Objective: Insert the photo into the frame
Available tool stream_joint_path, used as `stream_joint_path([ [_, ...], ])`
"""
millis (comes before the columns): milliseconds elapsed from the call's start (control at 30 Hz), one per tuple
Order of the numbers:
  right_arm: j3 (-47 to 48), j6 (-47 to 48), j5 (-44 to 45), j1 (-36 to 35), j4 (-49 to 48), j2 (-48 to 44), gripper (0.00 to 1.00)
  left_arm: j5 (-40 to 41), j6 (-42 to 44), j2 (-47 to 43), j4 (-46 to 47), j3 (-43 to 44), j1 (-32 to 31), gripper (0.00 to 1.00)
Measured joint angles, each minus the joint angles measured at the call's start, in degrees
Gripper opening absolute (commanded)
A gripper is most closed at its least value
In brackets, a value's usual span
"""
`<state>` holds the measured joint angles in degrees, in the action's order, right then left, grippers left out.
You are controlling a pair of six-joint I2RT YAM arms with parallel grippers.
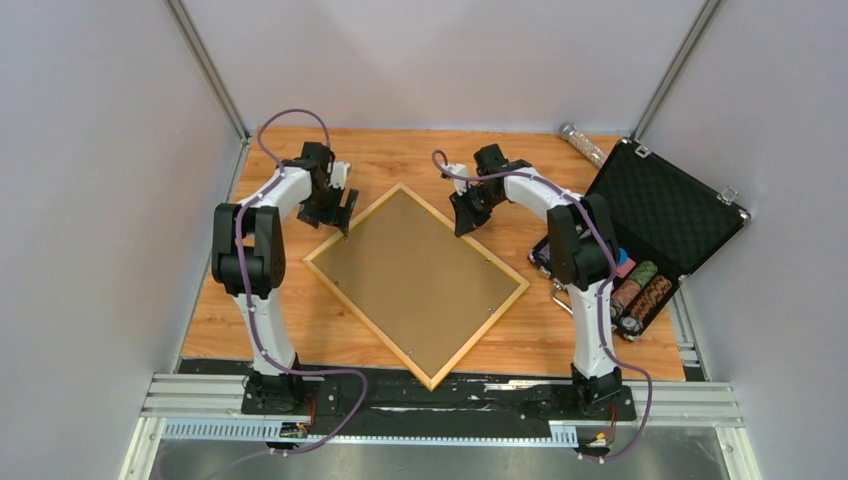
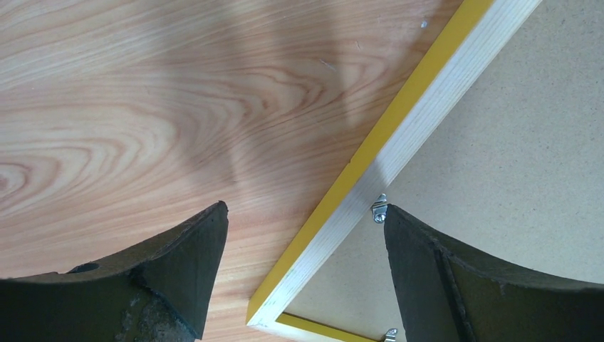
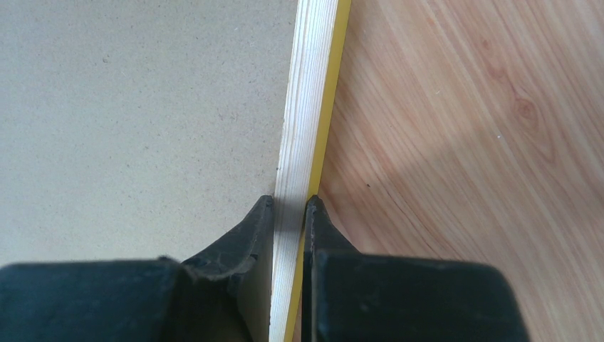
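The wooden counter (image 1: 232, 322) carries the frame (image 1: 368, 323) back up between both arms, long axis running far-left to near-right. The right claw (image 3: 290, 203) pinches its far long rail. The left claw (image 2: 305, 210), spread, straddles the short far-left rail. The photo is not visible.

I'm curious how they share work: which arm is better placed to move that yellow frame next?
Probably the right: the right gripper is shut on a rail of the frame, while the left gripper stands open astride another edge, gripping nothing.
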<state>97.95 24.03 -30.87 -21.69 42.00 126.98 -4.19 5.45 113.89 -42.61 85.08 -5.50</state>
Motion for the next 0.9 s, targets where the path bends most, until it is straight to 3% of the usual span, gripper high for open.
stream_joint_path([
  [900, -0.1, -0.2, -0.2, 0.0, -0.1, 0.0, 0.02, -0.9, 0.3, 1.4, 0.7, 0.3, 0.7, 0.84],
])
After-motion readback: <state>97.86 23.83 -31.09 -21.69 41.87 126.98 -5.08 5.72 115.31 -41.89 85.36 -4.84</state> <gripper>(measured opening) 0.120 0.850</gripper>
